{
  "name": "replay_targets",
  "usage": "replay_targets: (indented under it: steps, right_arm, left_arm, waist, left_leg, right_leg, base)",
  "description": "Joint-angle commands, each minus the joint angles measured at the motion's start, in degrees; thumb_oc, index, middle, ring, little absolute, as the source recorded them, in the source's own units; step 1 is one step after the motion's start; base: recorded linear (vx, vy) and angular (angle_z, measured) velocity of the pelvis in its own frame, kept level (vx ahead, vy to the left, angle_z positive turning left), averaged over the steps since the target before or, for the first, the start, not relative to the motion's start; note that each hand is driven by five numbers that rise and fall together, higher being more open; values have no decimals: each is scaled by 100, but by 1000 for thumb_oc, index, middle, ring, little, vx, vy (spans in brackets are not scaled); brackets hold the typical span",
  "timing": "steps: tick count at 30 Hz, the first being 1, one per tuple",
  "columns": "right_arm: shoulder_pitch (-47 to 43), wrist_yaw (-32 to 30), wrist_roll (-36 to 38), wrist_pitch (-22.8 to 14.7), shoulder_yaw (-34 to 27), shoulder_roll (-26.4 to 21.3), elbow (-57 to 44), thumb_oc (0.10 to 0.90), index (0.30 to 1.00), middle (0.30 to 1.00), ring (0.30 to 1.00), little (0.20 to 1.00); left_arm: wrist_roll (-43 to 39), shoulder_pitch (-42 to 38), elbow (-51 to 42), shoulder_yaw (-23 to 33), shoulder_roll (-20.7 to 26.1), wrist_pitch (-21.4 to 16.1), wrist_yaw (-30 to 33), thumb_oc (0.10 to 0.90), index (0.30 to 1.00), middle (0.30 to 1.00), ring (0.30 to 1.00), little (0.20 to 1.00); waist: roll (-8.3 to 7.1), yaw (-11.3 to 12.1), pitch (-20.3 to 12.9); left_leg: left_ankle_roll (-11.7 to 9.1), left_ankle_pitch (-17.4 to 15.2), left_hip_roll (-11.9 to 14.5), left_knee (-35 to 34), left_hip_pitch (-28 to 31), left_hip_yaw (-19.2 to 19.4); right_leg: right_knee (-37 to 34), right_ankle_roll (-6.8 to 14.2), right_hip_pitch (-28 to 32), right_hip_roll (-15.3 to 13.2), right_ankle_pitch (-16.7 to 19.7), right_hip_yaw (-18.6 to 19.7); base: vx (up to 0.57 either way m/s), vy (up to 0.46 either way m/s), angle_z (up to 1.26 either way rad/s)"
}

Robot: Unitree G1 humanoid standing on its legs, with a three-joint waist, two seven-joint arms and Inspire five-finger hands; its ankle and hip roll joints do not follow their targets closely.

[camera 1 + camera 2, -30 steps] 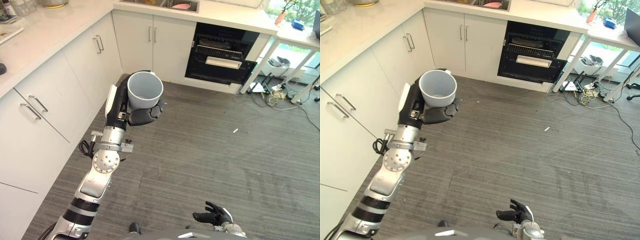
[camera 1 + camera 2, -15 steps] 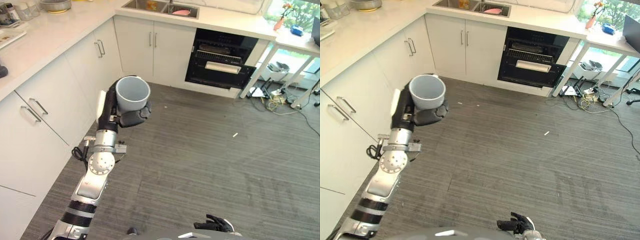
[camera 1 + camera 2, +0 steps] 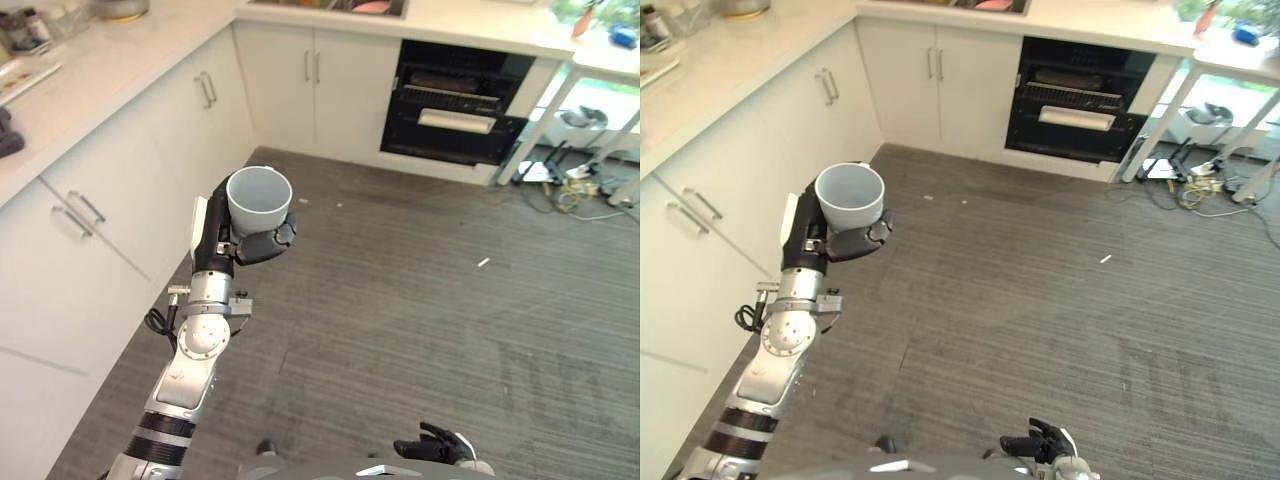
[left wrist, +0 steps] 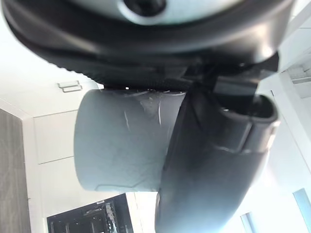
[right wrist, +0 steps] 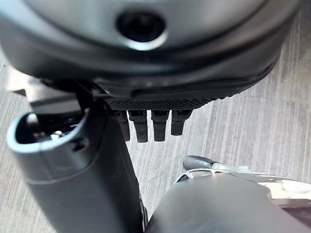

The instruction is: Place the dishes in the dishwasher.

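The left hand point(image 3: 240, 243) is curled tight around a pale grey round plastic cup point(image 3: 258, 200), upright above the floor; the black open dishwasher point(image 3: 455, 112) stands well apart at one o'clock, so loading remains. The right hand point(image 3: 1038, 444) hangs relaxed.

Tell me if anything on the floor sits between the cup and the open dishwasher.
Nothing visible does. The left hand holds the cup upright; the floor toward the dishwasher shows just small white scraps.
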Motion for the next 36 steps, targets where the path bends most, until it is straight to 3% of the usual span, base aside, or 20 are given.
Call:
replay_targets:
  steps: [1,3,7,9,10,14,16,17,18,20,23,24,25,26,27,29,32,33,34,36]
  right_arm:
    - [230,-141,-110,49,216,-379,314,800,900,900,900,900]
    - [239,-168,-113,83,177,-376,356,800,900,900,900,900]
    - [214,-267,-215,111,75,-486,546,800,900,900,900,900]
    - [217,-239,-276,116,81,-430,595,800,900,900,900,900]
    - [262,-233,-239,116,62,-371,612,800,900,900,900,900]
    - [242,-264,-4,117,-136,-273,561,800,900,900,900,900]
    - [153,-237,28,100,-88,-170,409,800,900,900,900,900]
    - [154,-232,-17,107,-50,-142,331,800,900,900,900,900]
    - [72,-242,-99,109,50,-123,215,800,900,900,900,900]
    - [3,-253,-93,89,74,-106,143,800,900,900,900,900]
    - [-30,-231,-143,49,202,-120,52,800,900,900,900,900]
    - [-30,-231,-143,49,202,-120,52,800,900,900,900,900]
    - [8,-214,-109,46,209,-160,101,800,900,900,900,900]
    - [65,-219,-78,51,160,-179,149,800,900,900,900,900]
    - [140,-284,-38,96,102,-197,311,800,900,900,900,900]
    - [214,-241,5,114,84,-205,374,800,900,900,900,900]
    - [284,-196,29,161,22,-261,527,800,900,900,900,900]
    - [303,-212,58,174,-64,-334,573,800,900,900,900,900]
    - [364,-222,80,168,-227,-472,584,800,900,900,900,900]
    - [297,-323,29,174,-254,-614,609,800,900,900,900,900]
  left_arm:
    - [49,-299,-669,199,4,-638,80,400,300,300,300,300]
    - [49,-226,-658,226,1,-616,92,400,300,300,300,300]
    - [66,11,-724,370,-68,-593,184,400,300,300,300,300]
    - [29,173,-744,451,-72,-586,163,400,300,300,300,300]
    - [41,161,-775,462,-46,-566,138,400,300,300,300,300]
    - [82,-13,-761,302,98,-510,58,400,300,300,300,300]
    - [155,-163,-829,137,255,-480,-30,400,300,300,300,300]
    - [159,-196,-865,91,286,-459,-75,400,300,300,300,300]
    - [195,-323,-808,-8,347,-418,-82,400,300,300,300,300]
    - [205,-333,-783,-37,325,-415,-81,400,300,300,300,300]
    - [118,-422,-639,-130,247,-469,-83,400,300,300,300,300]
    - [118,-422,-639,-130,247,-469,-83,400,300,300,300,300]
    - [40,-438,-587,-182,185,-509,-131,400,300,300,300,300]
    - [-38,-423,-567,-192,151,-532,-149,400,300,300,300,300]
    - [35,-486,-482,-239,139,-459,-168,400,300,300,300,300]
    - [48,-517,-393,-356,81,-440,-249,400,300,300,300,300]
    - [55,-580,-328,-372,2,-511,-320,400,300,300,300,300]
    - [-45,-588,-351,-360,-25,-519,-328,400,300,300,300,300]
    - [-207,-619,-423,-348,-49,-507,-407,400,300,300,300,300]
    - [-257,-685,-415,-467,-11,-485,-492,400,300,300,300,300]
  waist:
    - [-47,136,43]
    - [-21,166,22]
    - [89,405,-35]
    - [132,415,-167]
    - [133,474,-226]
    - [-40,476,-321]
    - [-109,387,-384]
    - [-27,362,-373]
    - [141,190,-190]
    - [240,134,-150]
    - [301,-214,-48]
    - [301,-214,-48]
    - [227,-355,-68]
    - [173,-472,-108]
    - [130,-581,-155]
    - [115,-642,-137]
    - [114,-689,-221]
    - [90,-695,-201]
    - [-77,-741,-166]
    - [-158,-649,-77]
  left_leg:
    - [-183,200,460,505,-390,678]
    - [-122,196,523,61,-468,778]
    - [-212,818,917,-1920,-787,524]
    - [-199,864,982,-1829,-606,697]
    - [-225,1115,987,-1812,-544,827]
    - [83,1008,551,-1829,-317,981]
    - [523,520,-10,-1973,150,1058]
    - [655,353,-83,-1968,307,1046]
    - [839,119,-187,-2022,640,909]
    - [883,-9,-186,-2079,819,869]
    - [812,-294,-421,-2187,1259,607]
    - [812,-294,-421,-2187,1259,607]
    - [728,-471,-594,-2187,1447,475]
    - [630,-645,-674,-2187,1625,404]
    - [555,-784,-718,-2187,1744,373]
    - [549,-862,-711,-2085,1872,348]
    - [413,-914,-742,-1201,1708,170]
    - [286,-817,-622,-347,1469,154]
    - [-31,-402,-282,715,1183,595]
    - [-229,-149,98,1371,809,687]
  right_leg:
    - [-153,103,462,238,2,78]
    - [-188,153,542,255,-45,98]
    - [-119,442,966,80,-358,281]
    - [48,462,1157,151,-612,442]
    - [252,472,1242,144,-678,442]
    - [1395,743,870,-168,-120,479]
    - [2976,1140,236,-418,1474,745]
    - [3585,1212,11,-427,1823,805]
    - [4489,1223,-549,-399,1840,844]
    - [4702,1197,-933,-309,1703,867]
    - [3806,1020,-1720,-123,913,752]
    - [3806,1020,-1720,-123,913,752]
    - [2491,823,-1840,-46,572,741]
    - [1367,759,-1886,-36,649,622]
    - [868,715,-1675,-69,820,555]
    - [1015,704,-1545,-28,821,717]
    - [844,480,-1295,110,724,924]
    - [793,343,-1108,107,683,891]
    - [638,186,-787,31,572,690]
    - [473,43,-481,73,416,656]
  base:
    - [313,22,32]
    - [352,156,60]
    - [497,230,-33]
    - [527,136,-62]
    - [547,132,-46]
    - [386,177,-24]
    - [496,348,-6]
    - [735,489,48]
    - [462,295,89]
    - [405,208,76]
    - [486,101,26]
    - [510,-70,17]
    - [562,-152,43]
    - [774,-213,98]
    - [445,-137,110]
    - [270,-93,86]
    - [236,-130,35]
    - [253,-246,0]
    - [339,-321,-9]
    - [290,-212,-7]
